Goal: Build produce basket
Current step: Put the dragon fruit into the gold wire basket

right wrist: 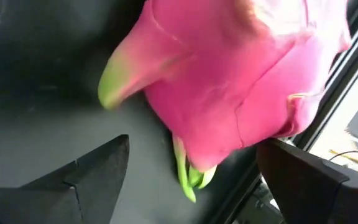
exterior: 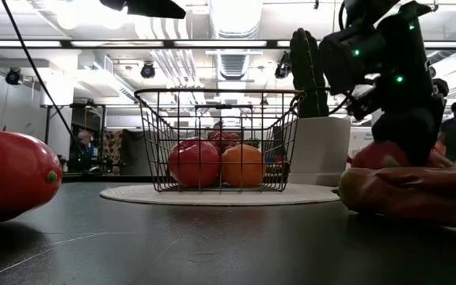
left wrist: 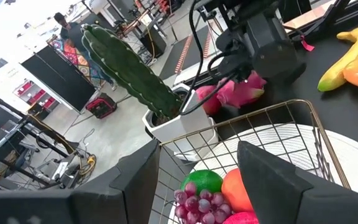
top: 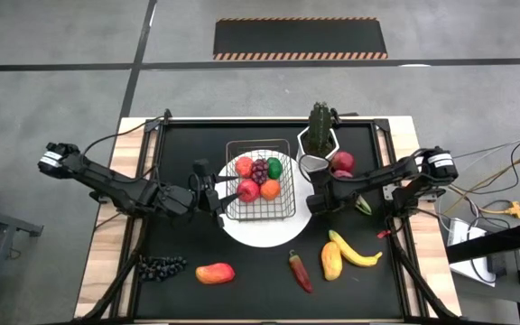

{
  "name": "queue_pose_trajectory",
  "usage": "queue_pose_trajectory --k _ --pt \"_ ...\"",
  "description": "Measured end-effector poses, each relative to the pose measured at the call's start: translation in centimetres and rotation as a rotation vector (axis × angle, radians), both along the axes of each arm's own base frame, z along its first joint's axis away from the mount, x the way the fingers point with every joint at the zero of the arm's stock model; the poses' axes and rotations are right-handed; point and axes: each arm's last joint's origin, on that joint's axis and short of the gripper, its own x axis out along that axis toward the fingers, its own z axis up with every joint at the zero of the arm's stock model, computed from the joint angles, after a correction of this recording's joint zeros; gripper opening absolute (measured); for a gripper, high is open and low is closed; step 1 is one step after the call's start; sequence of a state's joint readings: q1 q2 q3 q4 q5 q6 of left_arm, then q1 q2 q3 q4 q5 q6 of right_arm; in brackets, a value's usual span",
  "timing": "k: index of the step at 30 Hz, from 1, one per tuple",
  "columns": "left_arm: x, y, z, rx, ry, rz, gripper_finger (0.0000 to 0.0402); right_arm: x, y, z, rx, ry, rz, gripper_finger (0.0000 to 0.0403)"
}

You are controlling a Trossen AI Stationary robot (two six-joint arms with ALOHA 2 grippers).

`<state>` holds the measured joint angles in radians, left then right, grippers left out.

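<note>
The wire basket (top: 260, 181) stands on a round white plate (top: 260, 230) and holds red apples, purple grapes, a green piece and an orange. My left gripper (top: 221, 191) hovers open at the basket's left rim; in its wrist view (left wrist: 197, 158) nothing lies between the fingers. My right gripper (right wrist: 192, 144) is open and points down over the pink dragonfruit (right wrist: 229, 74), which lies on the table right of the cactus pot (top: 342, 163). Its fingers are still short of the dragonfruit without touching it.
A cactus in a white pot (top: 320, 135) stands just beyond the basket's right corner. Near the front edge lie dark grapes (top: 161, 265), a red mango (top: 215, 273), a red chili (top: 301, 271), a yellow-orange fruit (top: 330, 260) and a banana (top: 357, 253).
</note>
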<state>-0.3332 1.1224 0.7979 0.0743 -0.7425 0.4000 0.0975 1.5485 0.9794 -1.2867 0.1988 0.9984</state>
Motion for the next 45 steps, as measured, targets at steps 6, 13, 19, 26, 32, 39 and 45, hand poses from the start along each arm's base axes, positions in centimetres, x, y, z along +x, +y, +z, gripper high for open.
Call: queue_pose_trajectory --k 6,13,19,26,32,39,45 --pt "0.0 0.0 0.1 0.023 0.005 -0.005 0.0199 -0.5 0.0 2.7 0.0 0.005 -0.037 0.0337" --pt "-0.1 0.1 0.4 0.022 -0.012 -0.004 0.0198 -0.6 -0.5 5.1 -0.023 -0.124 0.052 0.0354" --pt "-0.1 0.1 0.3 0.022 -0.011 -0.002 0.0198 -0.5 -1.5 4.3 0.011 -0.188 0.135 0.0352" --pt "0.0 0.1 0.3 0.02 -0.014 -0.002 0.0198 -0.7 -2.8 2.4 0.031 -0.142 0.139 0.0352" --pt "0.0 0.2 0.3 0.02 -0.012 -0.001 0.0198 -0.6 -3.2 1.4 0.027 -0.157 0.172 0.0352" --pt "0.0 0.2 0.3 0.018 -0.014 0.0 0.0198 0.1 -3.0 1.2 0.096 -0.21 0.27 0.0316" --pt "0.0 0.1 0.3 0.015 -0.021 -0.003 0.0198 0.8 -2.7 1.2 0.141 -0.267 0.364 0.0234"
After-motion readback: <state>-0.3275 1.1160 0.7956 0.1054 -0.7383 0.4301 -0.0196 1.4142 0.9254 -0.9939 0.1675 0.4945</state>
